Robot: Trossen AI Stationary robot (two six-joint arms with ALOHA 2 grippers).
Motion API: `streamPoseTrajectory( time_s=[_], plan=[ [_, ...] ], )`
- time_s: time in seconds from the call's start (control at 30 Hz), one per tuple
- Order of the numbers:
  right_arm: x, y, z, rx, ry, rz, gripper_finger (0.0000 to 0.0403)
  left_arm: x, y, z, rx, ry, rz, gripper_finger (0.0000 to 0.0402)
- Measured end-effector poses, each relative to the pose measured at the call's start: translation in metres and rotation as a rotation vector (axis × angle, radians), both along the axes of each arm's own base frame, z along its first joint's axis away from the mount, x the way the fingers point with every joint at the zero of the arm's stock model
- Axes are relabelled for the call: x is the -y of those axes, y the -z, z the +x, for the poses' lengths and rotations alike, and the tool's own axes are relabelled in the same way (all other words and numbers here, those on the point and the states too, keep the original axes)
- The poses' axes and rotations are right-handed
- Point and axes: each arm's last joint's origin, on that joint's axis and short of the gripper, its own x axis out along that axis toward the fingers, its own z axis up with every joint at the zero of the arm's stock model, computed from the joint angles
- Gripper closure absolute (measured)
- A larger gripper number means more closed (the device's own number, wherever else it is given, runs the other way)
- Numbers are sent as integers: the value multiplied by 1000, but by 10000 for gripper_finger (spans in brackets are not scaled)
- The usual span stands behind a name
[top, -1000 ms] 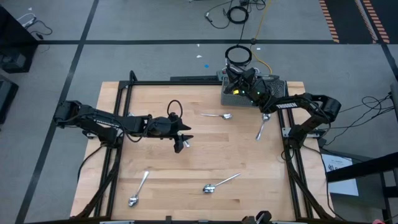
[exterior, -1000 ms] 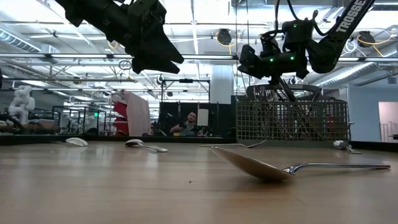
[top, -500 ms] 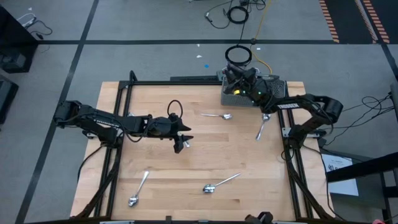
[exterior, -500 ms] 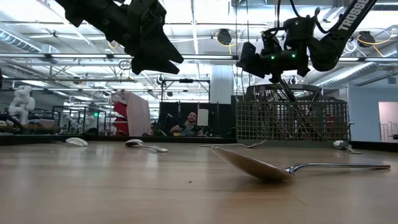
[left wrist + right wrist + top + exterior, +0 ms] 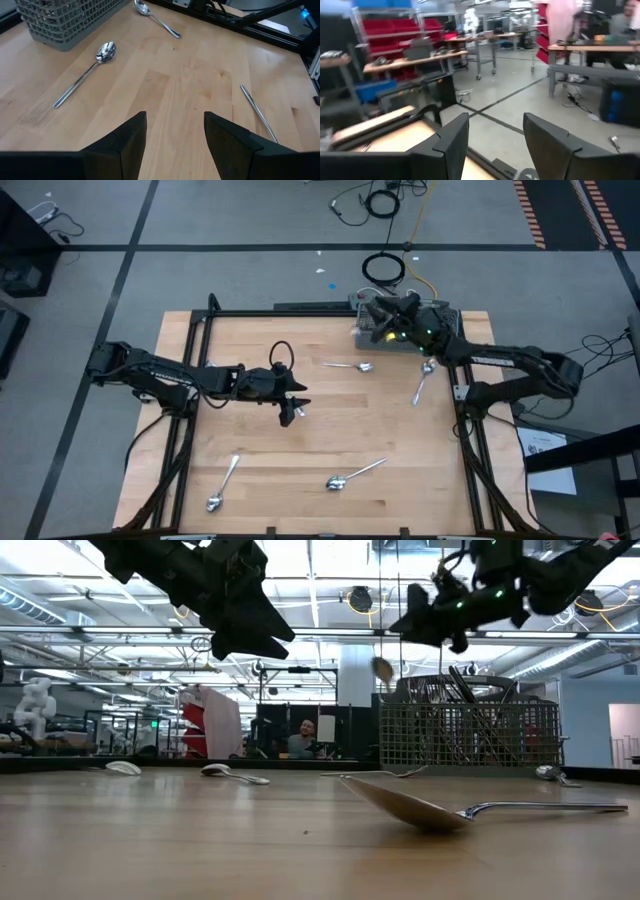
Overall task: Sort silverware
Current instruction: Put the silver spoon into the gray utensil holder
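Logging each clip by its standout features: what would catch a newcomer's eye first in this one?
A small shiny metal spoon hangs in mid-air beside the grey wire-mesh basket at the far right corner of the table, just below the right gripper, whose jaws stand open. Six more silver spoons lie scattered on the pale wooden table, while the left gripper hovers open over the table's middle, holding nothing.

We count six slender shiny metal spoons lying loose on the pale wooden surface (image 5: 330,435): one (image 5: 350,366) near the single grey wire-mesh basket (image 5: 440,315), one (image 5: 422,384) beside it, one partly under the left gripper, one at the far left, and two (image 5: 224,481) (image 5: 355,474) at the near side. We cannot count the cutlery standing in the basket.
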Motion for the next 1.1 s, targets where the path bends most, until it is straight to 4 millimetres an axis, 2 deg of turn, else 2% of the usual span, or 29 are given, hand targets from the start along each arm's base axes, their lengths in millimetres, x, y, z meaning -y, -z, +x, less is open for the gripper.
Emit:
streamPoseTrajectory(
  time_s=[0.17, 0.27, 0.43, 0.57, 0.7, 0.83, 0.93, 1.1],
  plan=[
    [-23, -21, -15, -42, -154, -61, 222, 0, 0, 0, 0, 0, 1, 197],
    [-37, -30, -26, -20, -241, -30, 222, 0, 0, 0, 0, 1, 1, 197],
    [-56, -31, -35, -48, -373, 68, 222, 0, 0, 0, 1, 1, 2, 197],
    [-78, -14, -24, -235, -580, 51, 222, 0, -1, 0, 7, 5, 9, 197],
    [-92, 5, -12, -401, -641, 30, 222, 0, -2, 1, 21, 16, 28, 197],
    [-94, 25, -4, -549, -618, 48, 222, 0, -3, 2, 33, 15, 29, 197],
    [-94, 41, -4, -718, -650, -2, 222, 0, -3, 2, 32, 16, 29, 197],
    [-92, 59, -6, -1034, -701, -254, 222, 0, -3, 1, 29, 17, 28, 197]
  ],
)
